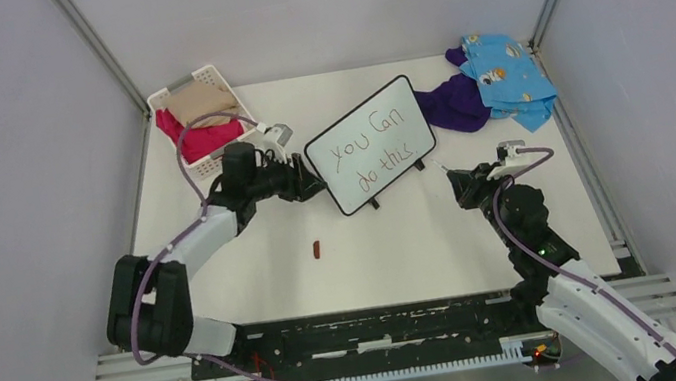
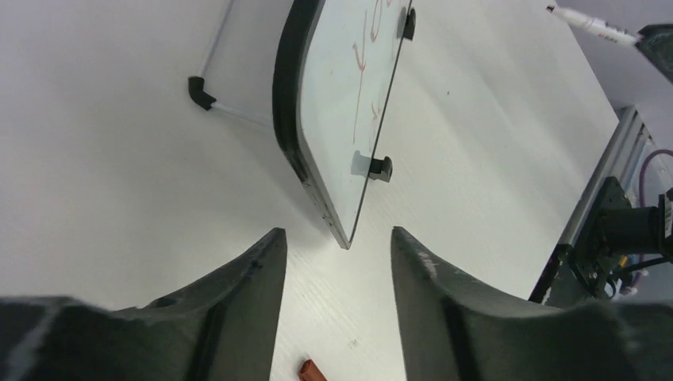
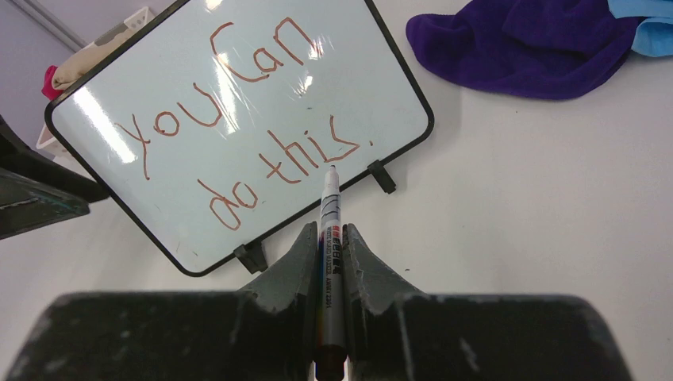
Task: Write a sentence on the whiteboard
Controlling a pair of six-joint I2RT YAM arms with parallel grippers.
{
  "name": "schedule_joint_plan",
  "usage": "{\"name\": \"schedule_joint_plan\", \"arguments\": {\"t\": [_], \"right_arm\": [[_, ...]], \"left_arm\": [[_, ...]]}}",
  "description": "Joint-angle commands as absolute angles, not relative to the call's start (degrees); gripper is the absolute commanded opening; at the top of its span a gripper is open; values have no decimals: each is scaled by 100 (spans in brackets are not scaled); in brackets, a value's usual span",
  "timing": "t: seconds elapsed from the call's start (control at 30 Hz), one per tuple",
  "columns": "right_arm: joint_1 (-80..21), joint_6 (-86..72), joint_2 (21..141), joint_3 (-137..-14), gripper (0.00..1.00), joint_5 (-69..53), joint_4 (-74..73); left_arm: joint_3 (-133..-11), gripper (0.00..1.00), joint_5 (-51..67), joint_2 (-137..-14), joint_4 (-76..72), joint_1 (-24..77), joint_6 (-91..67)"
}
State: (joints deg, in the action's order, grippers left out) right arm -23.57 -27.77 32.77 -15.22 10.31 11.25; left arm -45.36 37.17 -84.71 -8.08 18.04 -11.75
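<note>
The counter (image 1: 405, 261) is a white, matt surface, closed in on the left, the far and the right side by pale grey walls (image 1: 2, 200) with metal posts in the corners. In the far left corner a white basket (image 1: 213, 70) is placed, with a pink cloth (image 1: 190, 137) and a tan cloth (image 1: 199, 98) in it. Just beside it the left fingers (image 2: 238, 278) are held spread at the left edge of the whiteboard (image 1: 402, 105); the corner of the board is seen in front of the gap, and it is not pinched. The whiteboard stands on its feet in the middle of the counter, turned at an angle, and the sentence (image 3: 238, 151) "you can do this" is written on it in two lines. Between the board and the near edge bare counter is seen, with a small red-brown cap (image 1: 317, 249) lying on it. Right of the board a marker (image 3: 329, 206) is pinched by the right fingers (image 3: 294, 262), its tip near the board's right foot and apart from the board. In the far right corner a purple cloth (image 1: 452, 103) and a blue cloth (image 1: 504, 75) are lying, close to the right edge.
</note>
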Motion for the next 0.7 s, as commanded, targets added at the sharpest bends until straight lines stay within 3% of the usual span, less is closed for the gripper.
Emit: {"name": "schedule_joint_plan", "arguments": {"t": [0.0, 0.07, 0.17, 0.3, 0.4, 0.5, 0.67], "right_arm": [[-2362, -2699, 3122, -1638, 0, 987, 1145], [-2373, -2661, 3072, -1651, 0, 981, 1094], [-2433, -2520, 3034, -1711, 0, 825, 1066], [-2539, -2322, 3066, -1921, 0, 730, 901], [-2556, -2178, 3132, -2139, 0, 697, 766], [-2569, -2029, 3215, -2398, 0, 704, 563], [-2569, -1932, 3276, -2478, 0, 681, 440]], "left_arm": [[-4636, 69, 2608, -7513, -218, 1767, -811], [-4666, 98, 1422, -6975, 359, 1774, -1026], [-4693, 100, -671, -5982, 1339, 1783, -1637], [-4178, 100, -2280, -4591, 1653, 1784, -2058], [-4025, 100, -3636, -4063, 1930, 1784, -3249], [-4120, 100, -4059, -3954, 2580, 1807, -3944], [-4009, 100, -3213, -3740, 2474, 1911, -3631]]}}
